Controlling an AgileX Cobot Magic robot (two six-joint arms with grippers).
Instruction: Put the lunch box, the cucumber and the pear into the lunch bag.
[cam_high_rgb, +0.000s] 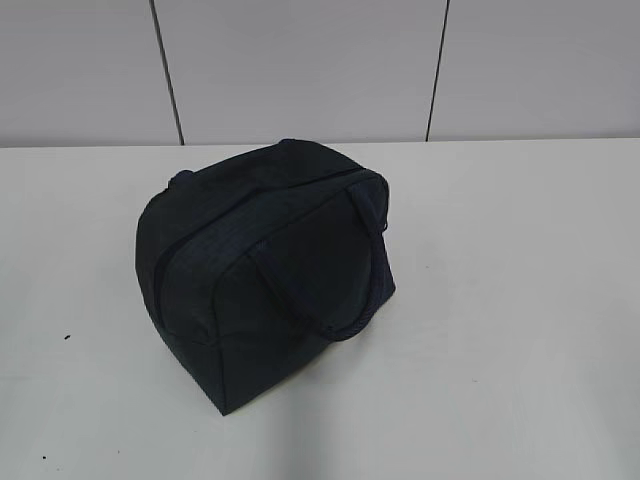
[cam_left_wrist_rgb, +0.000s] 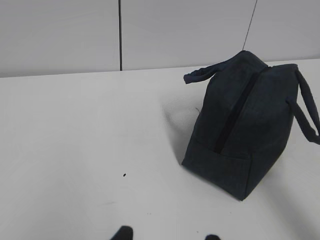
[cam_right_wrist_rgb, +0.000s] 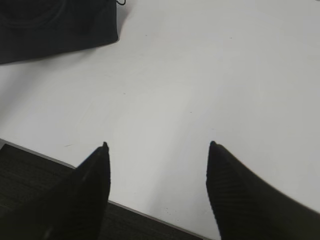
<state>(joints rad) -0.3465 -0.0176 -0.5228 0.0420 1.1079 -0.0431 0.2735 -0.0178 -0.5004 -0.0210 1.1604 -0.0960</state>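
One item only on the worktop (cam_high_rgb: 520, 330): the bag (cam_high_rgb: 265, 270), navy, sitting just left of centre in the exterior view, well back from the front edge. Zipper line runs along its top and down the end; looks closed as far as I can tell, silver pull not made out. One handle loop lies flopped over the right face of the bag.

Left side: left pincer (cam_left_wrist_rgb: 166, 235) only shows as two dark tips at the bottom edge of its wrist view, apart from each other, nothing between them, so parted and empty. It is high over bare worktop, well apart from the bag, which lies up and right of it in that view.

Centre: box, cucumber and pear are not visible in any view. Cannot tell if they are inside the bag or simply off camera. The bag bulges a bit, but that settles nothing.

Right side: right pincer (cam_right_wrist_rgb: 157, 147) has its fingers spread wide, nothing held, hanging over the near worktop edge. A bag corner shows at the top left of that view, well apart from the pincer.

Progress, as a judgement: either all three are already packed and both arms are clear of the bag, or nothing has started. Closed zipper and empty pincers fit both.
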